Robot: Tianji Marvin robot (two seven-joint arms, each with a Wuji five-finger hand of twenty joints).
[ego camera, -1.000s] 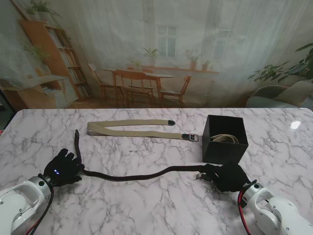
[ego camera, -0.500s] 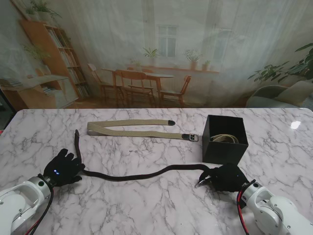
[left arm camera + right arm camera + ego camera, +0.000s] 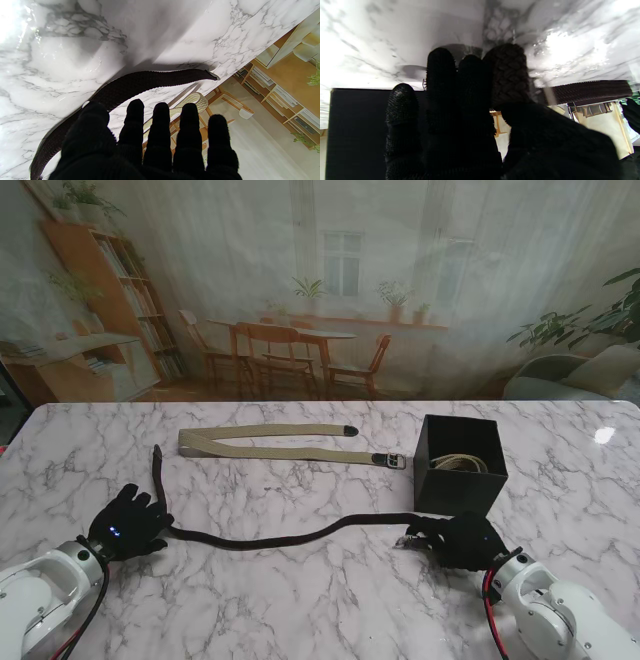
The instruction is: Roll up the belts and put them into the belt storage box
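Here the dark braided belt point(image 3: 270, 536) lies stretched across the marble table point(image 3: 330, 600), running from the 9 o'clock side to about 4 o'clock in the stand's view, with its free tail turning up toward 10 o'clock past the left hand point(image 3: 128, 523). That hand rests on the belt with its fingers point(image 3: 161, 130) straight and slightly apart; the left wrist view shows the strap passing under the thumb side of the palm, but whether it is pinched or merely pressed down cannot be told. At the belt's other end, the right hand point(image 3: 462, 539) covers the buckle end, fingers held close together and the thumb point(image 3: 508, 72) laid over the braided strap, so it appears clamped on the belt. The black belt storage box point(image 3: 459, 465) stands just beyond the right hand, toward 2 o'clock, touching or nearly touching its fingers, with a pale rolled belt point(image 3: 458, 463) already inside. A beige belt point(image 3: 270, 444) lies flat and folded at about 12 o'clock, well apart from both hands, its buckle point(image 3: 394, 461) just beside the box.
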